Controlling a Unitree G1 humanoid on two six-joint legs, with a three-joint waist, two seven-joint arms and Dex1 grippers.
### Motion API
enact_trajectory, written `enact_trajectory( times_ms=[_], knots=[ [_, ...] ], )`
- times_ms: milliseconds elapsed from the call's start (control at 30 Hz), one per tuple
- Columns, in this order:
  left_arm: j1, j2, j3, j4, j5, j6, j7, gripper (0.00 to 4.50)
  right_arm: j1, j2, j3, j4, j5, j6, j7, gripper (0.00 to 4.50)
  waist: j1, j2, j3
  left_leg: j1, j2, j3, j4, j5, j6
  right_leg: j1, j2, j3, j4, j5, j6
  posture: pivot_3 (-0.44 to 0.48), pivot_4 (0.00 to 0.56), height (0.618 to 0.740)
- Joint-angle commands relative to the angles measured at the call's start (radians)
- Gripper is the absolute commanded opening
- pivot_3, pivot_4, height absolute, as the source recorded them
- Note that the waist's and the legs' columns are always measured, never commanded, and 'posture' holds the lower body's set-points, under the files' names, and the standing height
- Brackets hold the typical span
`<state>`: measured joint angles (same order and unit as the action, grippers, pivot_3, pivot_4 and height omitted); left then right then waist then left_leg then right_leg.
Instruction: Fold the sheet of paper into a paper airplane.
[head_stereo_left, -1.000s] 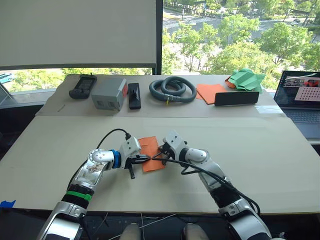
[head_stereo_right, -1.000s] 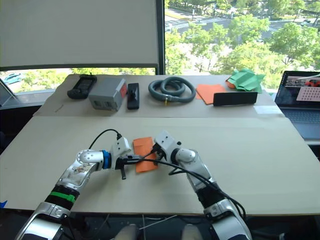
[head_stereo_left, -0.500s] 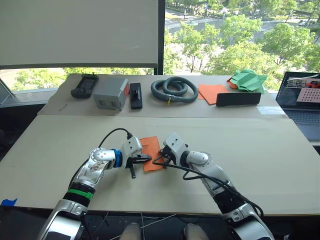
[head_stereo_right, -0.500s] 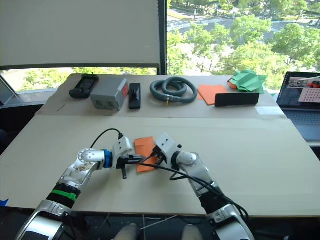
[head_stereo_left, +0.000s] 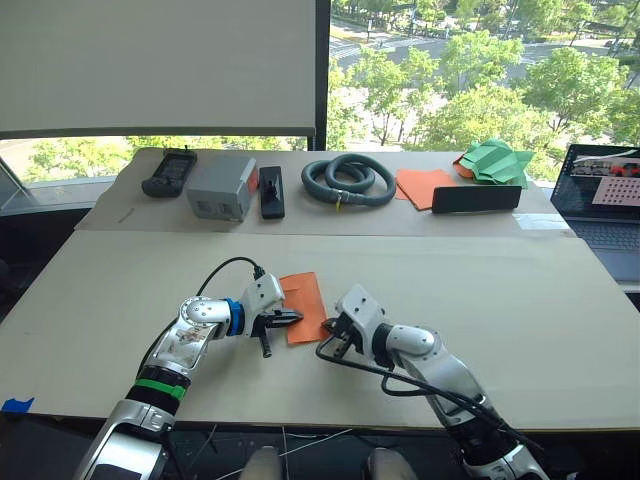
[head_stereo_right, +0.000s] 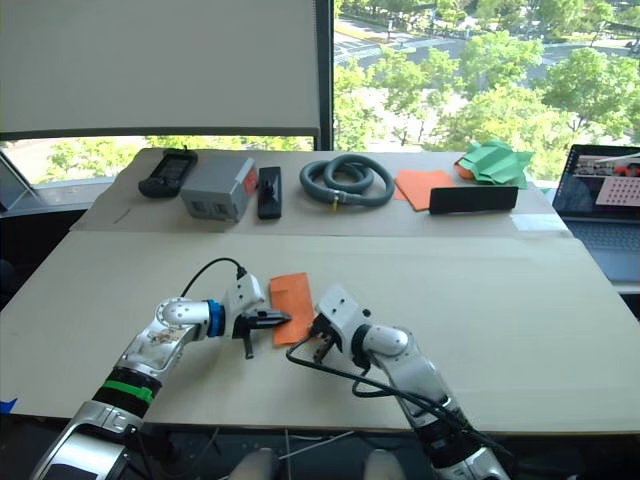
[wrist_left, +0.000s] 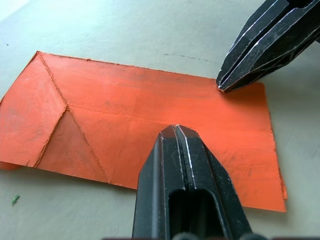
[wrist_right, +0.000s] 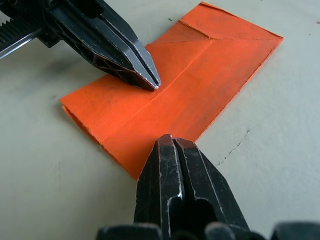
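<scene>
Sheet of paper (head_stereo_left: 304, 304) flat on surface (head_stereo_left: 520, 300), folded to narrow strip. Left end effector (head_stereo_left: 294, 318) fingers together, tip pressing sheet's near part. Right end effector (head_stereo_left: 331, 329) fingers together, holding nothing, at sheet's right edge.

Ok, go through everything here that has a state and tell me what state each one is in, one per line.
sheet of paper: folded narrow, flat on the table, creased, one end blunt with folded corners
left gripper: fingers shut, tip pressing on the sheet
right gripper: fingers shut, tip at the sheet's edge
grey hose: coiled
laptop: open, screen on
green folded paper: folded, piled
flat orange sheet: unfolded, lying flat
</scene>
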<state>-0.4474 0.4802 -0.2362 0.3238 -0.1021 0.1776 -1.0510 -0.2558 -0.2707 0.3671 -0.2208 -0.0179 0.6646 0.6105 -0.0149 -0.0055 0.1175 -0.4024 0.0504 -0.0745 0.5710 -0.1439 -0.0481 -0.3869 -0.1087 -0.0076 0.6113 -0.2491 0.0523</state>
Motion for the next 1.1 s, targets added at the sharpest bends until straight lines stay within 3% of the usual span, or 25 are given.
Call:
enact_trajectory(
  times_ms=[33, 333, 533, 733, 1100],
  knots=[
    [0.025, 0.013, -0.029, 0.043, 0.037, 0.018, -0.005, 0.0, 0.056, -0.03, 0.038, -0.027, 0.015, 0.085, 0.016, 0.02, 0.0, 0.0, 0.0, 0.0, 0.0, 0.0, 0.0, 0.0, 0.0, 0.0, 0.0, 0.0, 0.0, 0.0, 0.0, 0.0, 0.15, 0.711],
    [0.017, 0.014, -0.016, 0.044, 0.027, 0.018, -0.009, 0.0, 0.054, -0.046, 0.01, -0.103, 0.052, 0.119, -0.012, 0.02, -0.001, -0.001, 0.0, 0.0, 0.0, 0.0, 0.0, -0.001, -0.001, 0.0, -0.001, -0.001, -0.001, 0.0, 0.0, 0.0, 0.15, 0.711],
    [0.059, 0.087, 0.115, -0.128, -0.073, 0.121, 0.003, 0.0, 0.055, -0.001, -0.174, -0.253, 0.188, 0.065, -0.022, 0.02, -0.007, -0.002, 0.007, -0.004, 0.0, 0.0, 0.0, -0.001, -0.001, -0.003, -0.001, -0.002, 0.0, 0.0, 0.0, 0.0, 0.15, 0.711],
    [0.107, 0.13, 0.145, -0.187, -0.084, 0.145, 0.014, 0.0, 0.087, -0.026, -0.22, -0.319, 0.253, 0.088, -0.024, 0.02, 0.007, -0.003, 0.01, -0.004, 0.0, 0.0, -0.002, -0.001, -0.001, -0.003, -0.002, -0.004, -0.002, 0.0, 0.0, 0.0, 0.15, 0.711],
    [-0.021, -0.009, 0.064, -0.08, -0.048, 0.105, 0.036, 0.0, 0.12, -0.073, -0.244, -0.336, 0.286, 0.098, -0.047, 0.02, 0.024, -0.004, 0.012, -0.011, -0.001, 0.001, -0.001, -0.001, -0.002, -0.003, -0.004, -0.005, -0.011, 0.001, 0.002, 0.0, 0.15, 0.711]
  ],
)
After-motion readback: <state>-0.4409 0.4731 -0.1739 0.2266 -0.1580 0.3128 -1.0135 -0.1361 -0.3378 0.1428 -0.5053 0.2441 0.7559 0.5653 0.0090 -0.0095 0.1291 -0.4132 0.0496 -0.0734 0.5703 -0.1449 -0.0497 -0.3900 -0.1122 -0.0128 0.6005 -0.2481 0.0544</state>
